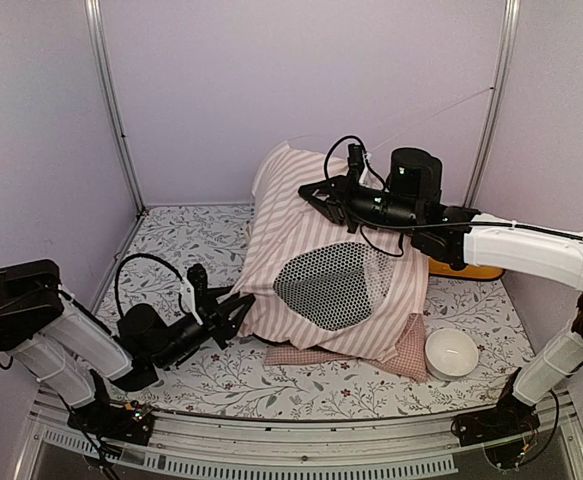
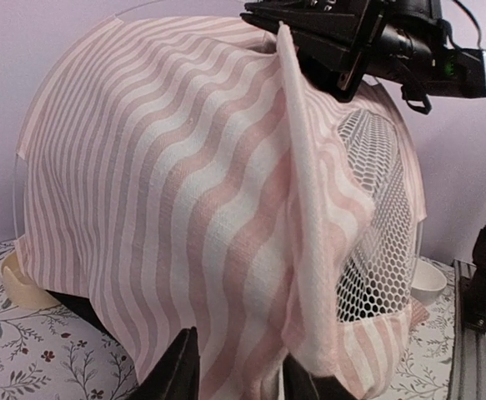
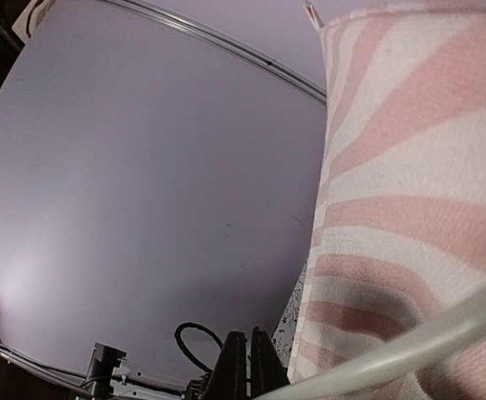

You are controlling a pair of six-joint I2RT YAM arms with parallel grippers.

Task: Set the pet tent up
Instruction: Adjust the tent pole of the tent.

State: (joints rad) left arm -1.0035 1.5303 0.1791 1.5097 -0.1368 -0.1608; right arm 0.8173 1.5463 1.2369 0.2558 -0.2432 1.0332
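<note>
The pet tent (image 1: pixel 311 230) stands as a pink-and-white striped dome at mid-table, its oval mesh window (image 1: pixel 331 285) facing the front. My left gripper (image 1: pixel 241 308) is low at the tent's front-left hem. In the left wrist view its two black fingers (image 2: pixel 180 371) stand apart with a bulge of the tent's striped fabric (image 2: pixel 184 208) between them. My right gripper (image 1: pixel 311 193) is shut at the tent's top, beside a raised fabric ridge (image 2: pixel 297 142). In the right wrist view its fingers (image 3: pixel 234 358) are pressed together next to striped cloth (image 3: pixel 409 167) and a white pole (image 3: pixel 426 333).
A pink checked cushion (image 1: pixel 403 352) lies under the tent's front right corner. A white bowl (image 1: pixel 451 352) sits to its right. A yellow object (image 1: pixel 468 271) lies behind the right arm. Lilac walls with metal posts (image 1: pixel 111 100) close in the floral table (image 1: pixel 171 240).
</note>
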